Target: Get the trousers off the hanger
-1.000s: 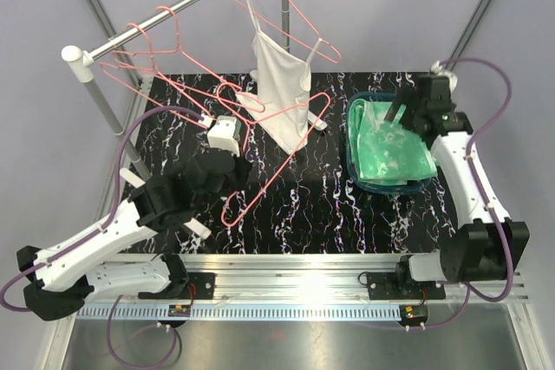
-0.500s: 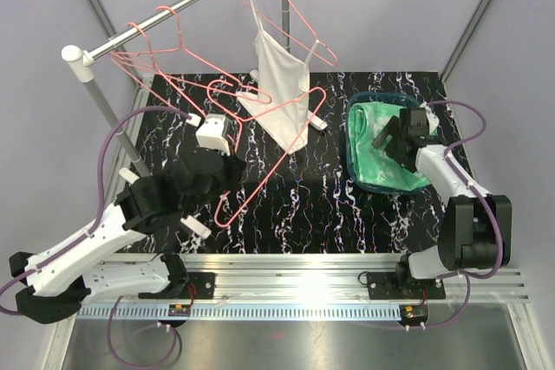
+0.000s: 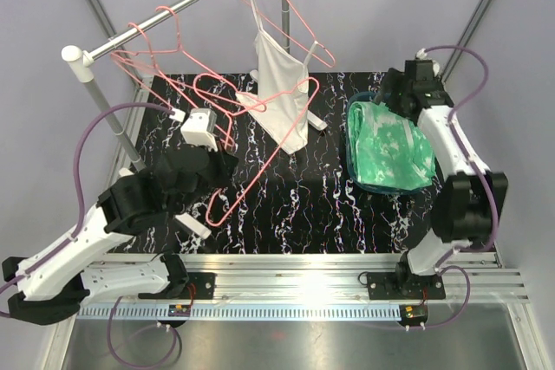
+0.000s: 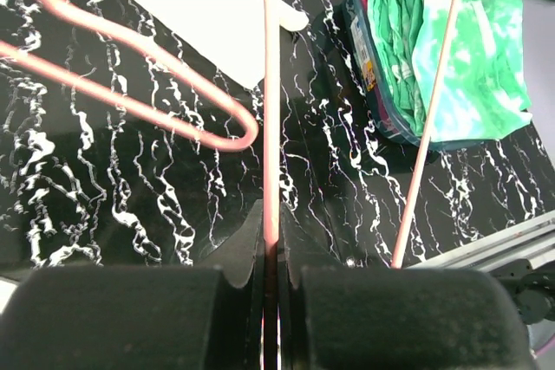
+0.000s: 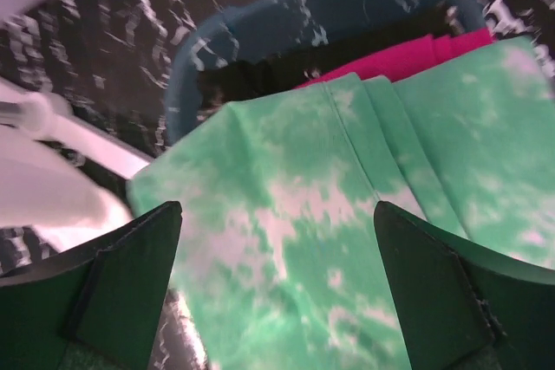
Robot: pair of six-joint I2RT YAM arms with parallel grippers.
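Note:
My left gripper (image 3: 227, 162) is shut on the wire of an empty pink hanger (image 4: 270, 84), holding it above the table; the jaws pinch the wire (image 4: 270, 244). The mottled green and white trousers (image 3: 392, 146) lie on top of a blue bin (image 3: 354, 162) at the right. In the right wrist view they (image 5: 347, 214) cover the magenta-pink trousers (image 5: 408, 54) and a black garment (image 5: 260, 75) inside the bin. My right gripper (image 3: 408, 84) is open and empty above the bin's far end, its fingers (image 5: 121, 283) well apart.
A white tank top (image 3: 282, 84) hangs on a pink hanger from the metal rail (image 3: 173, 10). More empty pink hangers (image 3: 147, 54) hang at the rail's left end. The rail's white post (image 3: 95, 93) stands at the table's left edge.
My right gripper has drawn back over the green trousers to the bin's far end. My left arm has moved the pink hanger up and to the left.

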